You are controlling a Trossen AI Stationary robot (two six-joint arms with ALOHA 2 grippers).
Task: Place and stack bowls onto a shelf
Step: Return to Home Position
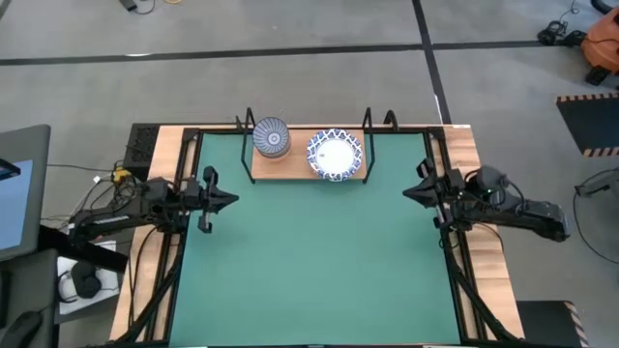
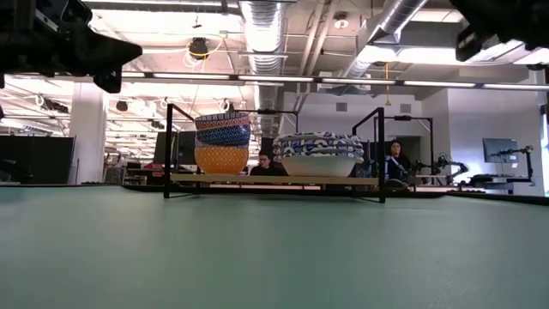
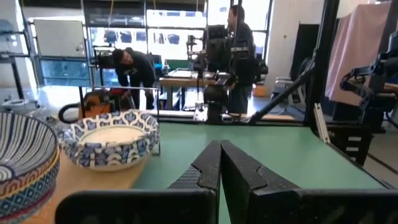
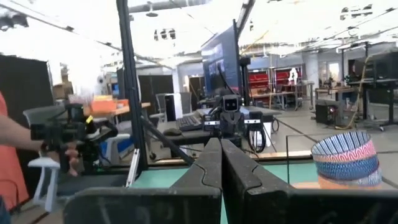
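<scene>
Both arms are parked wide, so the homing move turns on one thing: the shelf (image 1: 290, 172) sits centred at the far edge of the table (image 1: 464, 145), long axis along that edge. It lies fwd and inboard of each gripper, well apart from both. The left gripper (image 1: 230, 200) hangs raised just inside the left edge of the green mat (image 1: 309, 261), pointing across toward the right side. Its fingers are pressed together w/ nothing between them (the left wrist view shows the tips meeting, bare). The right gripper (image 1: 408, 191) mirrors it just inside the mat's right edge, pointing left, fingers likewise closed and empty. On the shelf, the small-bowl stack (image 1: 271, 137) stands at the left end w/ the grey-blue patterned bowl on top. The white-bowl stack (image 1: 335, 155) is just beside it toward the right end, and the low view shows a gap between them. The left arm is nearer the small stack and the right arm nearer the white one, but neither reaches over the board. I'd judge the stacking done & only the retreat left, so pull each arm back along its own side, away from the posts. Room is generous: the mat between the grippers carries nothing and the near edge is open. The only risk I see is a swing fwd toward the far corners clipping a shelf post, so keep your wrists outboard.
</scene>
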